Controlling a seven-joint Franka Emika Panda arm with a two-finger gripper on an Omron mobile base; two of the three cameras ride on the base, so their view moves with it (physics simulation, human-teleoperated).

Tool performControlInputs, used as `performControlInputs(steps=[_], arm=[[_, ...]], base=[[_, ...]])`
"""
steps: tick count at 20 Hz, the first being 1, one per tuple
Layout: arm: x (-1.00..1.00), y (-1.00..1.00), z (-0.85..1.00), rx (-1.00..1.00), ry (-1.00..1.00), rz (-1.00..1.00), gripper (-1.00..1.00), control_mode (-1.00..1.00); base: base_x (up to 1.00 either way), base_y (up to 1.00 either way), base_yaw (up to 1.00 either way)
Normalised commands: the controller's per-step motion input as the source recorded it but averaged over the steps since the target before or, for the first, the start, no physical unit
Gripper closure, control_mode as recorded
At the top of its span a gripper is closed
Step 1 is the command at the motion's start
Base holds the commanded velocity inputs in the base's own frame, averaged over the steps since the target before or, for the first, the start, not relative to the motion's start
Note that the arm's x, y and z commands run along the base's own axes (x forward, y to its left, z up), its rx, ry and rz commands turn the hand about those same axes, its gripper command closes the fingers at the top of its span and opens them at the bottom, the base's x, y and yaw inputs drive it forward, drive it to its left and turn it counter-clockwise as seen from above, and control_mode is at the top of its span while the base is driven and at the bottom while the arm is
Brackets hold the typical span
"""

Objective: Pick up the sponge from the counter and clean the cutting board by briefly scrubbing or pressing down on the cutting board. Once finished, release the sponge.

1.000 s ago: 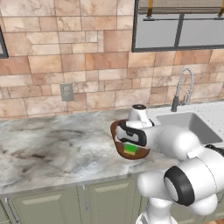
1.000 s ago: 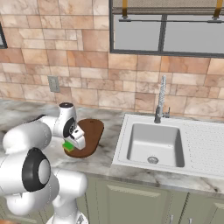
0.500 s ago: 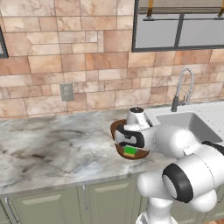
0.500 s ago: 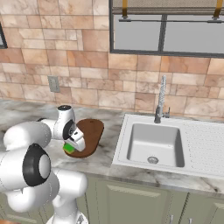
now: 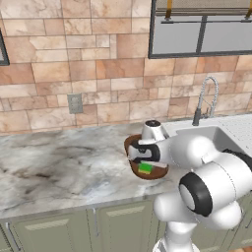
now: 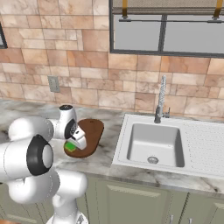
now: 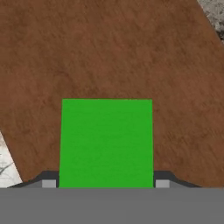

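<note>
The green sponge (image 7: 107, 142) lies flat on the dark reddish-brown cutting board (image 7: 109, 48), at the board's near end. My gripper (image 7: 105, 183) is shut on the sponge, one dark fingertip tight against each of its sides. From the left base view the sponge (image 5: 145, 168) shows just under the hand (image 5: 142, 158), on the board (image 5: 129, 144), which the arm mostly hides. From the right base view the sponge (image 6: 70, 145) sits at the front end of the board (image 6: 92, 129), beside the gripper (image 6: 77, 141). The board rests on the marbled counter (image 5: 59, 162).
A white sink basin (image 6: 153, 144) with a tall spring faucet (image 6: 161, 98) lies right of the board. The counter's front edge (image 6: 100, 168) runs just below the board. An outlet (image 5: 75, 103) sits on the tiled wall.
The hand with the sponge has shifted only slightly over the board's near end; the sponge stays between the fingers.
</note>
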Motion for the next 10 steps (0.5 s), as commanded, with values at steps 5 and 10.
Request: performControlInputs(steps=[5,10], arm=[[0.54,0.0,0.0,-0.02,0.0,0.0,1.0,-1.0],[0.55,0.0,0.0,-0.04,0.0,0.0,1.0,-1.0]], base=[[0.0,0.0,0.0],[0.0,0.0,0.0]])
